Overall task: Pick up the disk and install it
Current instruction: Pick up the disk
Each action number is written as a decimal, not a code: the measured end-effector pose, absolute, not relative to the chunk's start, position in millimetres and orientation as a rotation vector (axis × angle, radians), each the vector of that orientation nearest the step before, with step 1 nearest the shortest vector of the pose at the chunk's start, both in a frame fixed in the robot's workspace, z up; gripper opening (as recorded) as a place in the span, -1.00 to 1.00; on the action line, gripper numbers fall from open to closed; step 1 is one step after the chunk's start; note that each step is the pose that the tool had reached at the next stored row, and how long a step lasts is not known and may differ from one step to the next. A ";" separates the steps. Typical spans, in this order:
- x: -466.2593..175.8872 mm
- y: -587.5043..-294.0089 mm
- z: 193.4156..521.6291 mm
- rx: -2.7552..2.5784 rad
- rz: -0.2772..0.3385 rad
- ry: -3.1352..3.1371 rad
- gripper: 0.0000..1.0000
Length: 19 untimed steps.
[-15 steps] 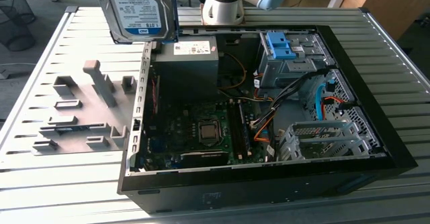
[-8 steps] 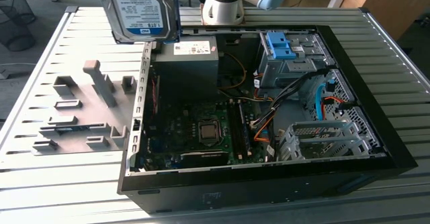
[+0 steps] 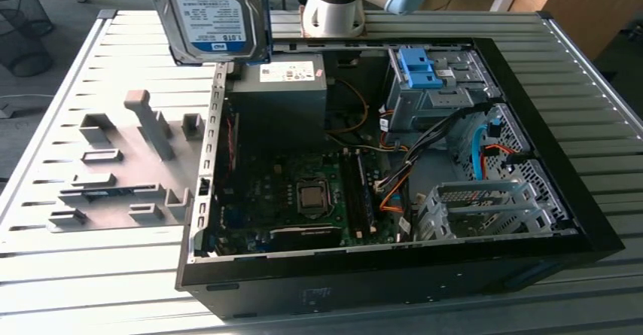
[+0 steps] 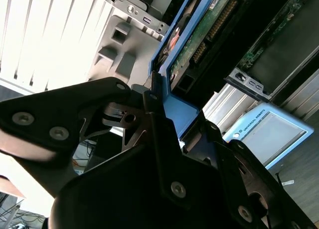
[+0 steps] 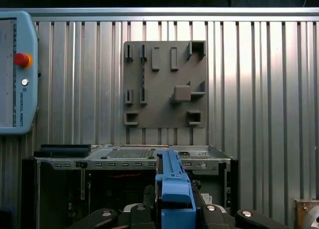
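The disk [image 3: 211, 15] hangs upright high above the table at the exterior view's upper left, its white-and-blue label facing the camera, over the far left corner of the open computer case [image 3: 562, 222]. In the second wrist view my gripper [image 4: 160, 105] is shut on the disk's blue rail, with the disk's green circuit board [image 4: 202, 32] showing beyond the black fingers [image 4: 149, 124]. In the first wrist view the disk's blue edge [image 5: 172, 181] stands between the finger bases of the gripper [image 5: 174, 211].
A grey fixture plate [image 3: 120, 177] with raised holders lies on the slatted table beside the case, also seen from above as the plate [image 5: 164, 84]. Inside the case are a motherboard [image 3: 301, 199], a blue bracket [image 3: 420, 68] and cables. A teach pendant [image 5: 15, 69] lies on the table.
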State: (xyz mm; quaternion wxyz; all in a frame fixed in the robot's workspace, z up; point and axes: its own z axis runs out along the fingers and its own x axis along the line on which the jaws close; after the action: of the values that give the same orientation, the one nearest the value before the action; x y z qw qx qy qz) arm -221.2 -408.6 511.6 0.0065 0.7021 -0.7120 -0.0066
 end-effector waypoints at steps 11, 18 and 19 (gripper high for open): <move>-218.7 -408.6 511.6 2.197 -0.021 -2.228 -0.27; -215.8 -408.6 511.7 2.197 -0.021 -2.228 -0.27; -215.1 -408.7 511.6 2.197 -0.021 -2.228 -0.27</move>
State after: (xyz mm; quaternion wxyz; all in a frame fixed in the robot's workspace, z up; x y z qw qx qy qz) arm -215.1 -408.7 511.6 0.0064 0.7021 -0.7120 -0.0066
